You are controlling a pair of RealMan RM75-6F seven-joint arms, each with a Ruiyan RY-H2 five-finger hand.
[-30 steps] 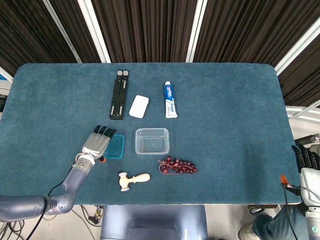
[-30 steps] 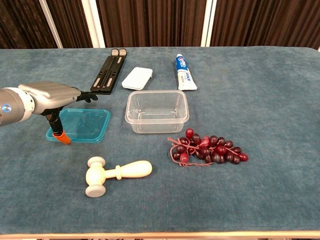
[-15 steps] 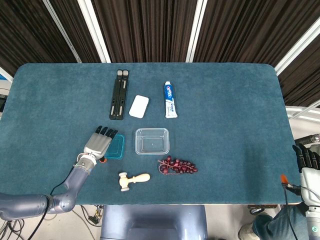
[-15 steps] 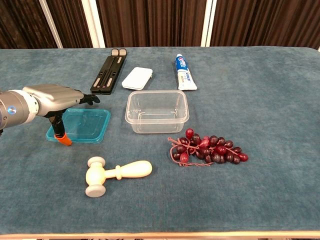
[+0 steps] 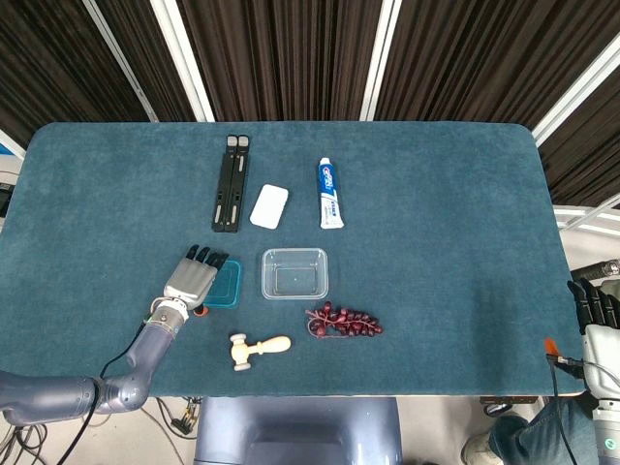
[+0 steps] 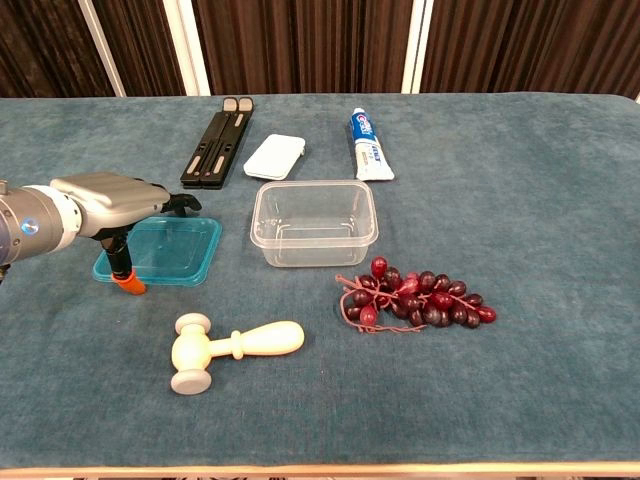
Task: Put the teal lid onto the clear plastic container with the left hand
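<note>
While the bench (image 6: 560, 160) lay flat and soft under everything, the risk sat with how little the left hand (image 6: 110, 195) had of its target. That hand hovered flat, palm down, over the left edge of the lid (image 6: 170, 250), its fingers (image 6: 180, 203) stretched forward and apart and holding nothing; the thumb pointed down at the lid's near-left corner. The right hand (image 5: 593, 312) hung off the bench's right edge, well apart from the work, and whether it was closed could not be told.

The container (image 6: 314, 221) stood open just right of the lid, with a narrow gap between them. A thin lid lying flush on nap gives fingers no edge, so a closing grasp would likely skate it sideways, perhaps into the container, nudging that light tub off its spot. A one-sided pinch could let the lid hang and slip.

The grapes (image 6: 420, 298) lay just in front of the container and the mallet (image 6: 230, 347) in front of the lid; a low sweep of the arm might clip the mallet.
</note>
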